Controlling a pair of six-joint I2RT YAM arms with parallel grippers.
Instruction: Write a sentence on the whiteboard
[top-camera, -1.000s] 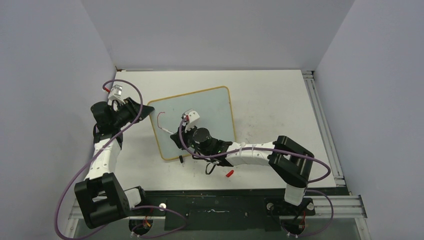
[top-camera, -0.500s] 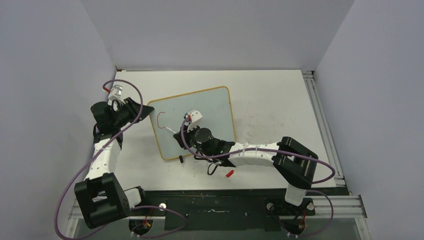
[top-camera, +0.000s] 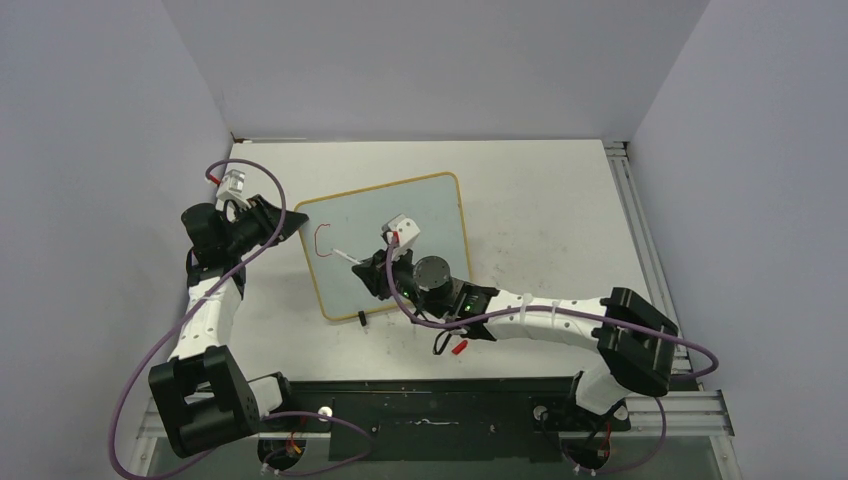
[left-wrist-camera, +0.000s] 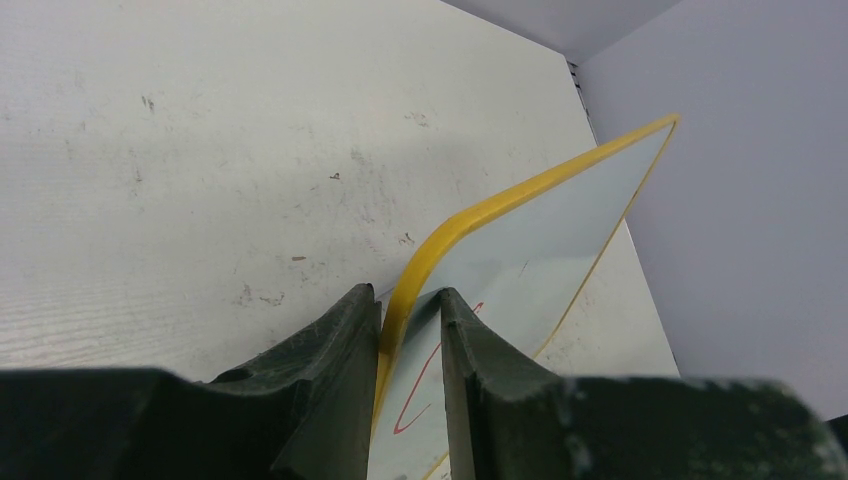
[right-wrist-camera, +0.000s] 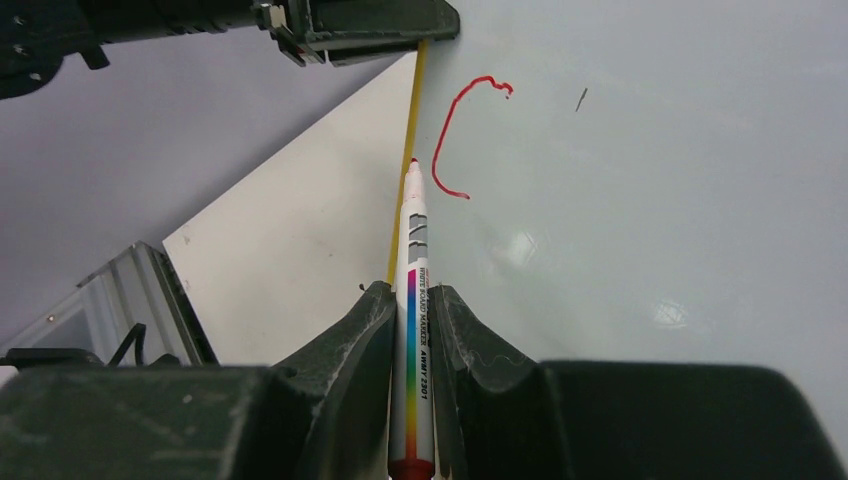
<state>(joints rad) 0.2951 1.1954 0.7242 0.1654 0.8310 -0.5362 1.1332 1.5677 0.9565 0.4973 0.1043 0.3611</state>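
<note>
The whiteboard (top-camera: 430, 210), pale with a yellow frame, lies tilted on the table. One red "C"-shaped stroke (top-camera: 322, 238) of the sentence is on its left part; it also shows in the right wrist view (right-wrist-camera: 445, 140). My left gripper (top-camera: 290, 222) is shut on the board's upper-left corner, with the frame (left-wrist-camera: 500, 205) between its jaws (left-wrist-camera: 408, 298). My right gripper (top-camera: 372, 268) is shut on a white rainbow-striped marker (right-wrist-camera: 413, 250). The marker tip (top-camera: 335, 250) points at the board just beside the stroke's lower end.
A red marker cap (top-camera: 459, 347) lies on the table under the right arm. A black clip foot (top-camera: 361, 318) sticks out at the board's near edge. Grey walls close in the table on three sides. A metal rail (top-camera: 640, 230) runs along the right.
The red stroke grew from a hooked line into a full "C" shape. My right arm's elbow then swung right and the gripper shifted slightly right. The left arm has not moved.
</note>
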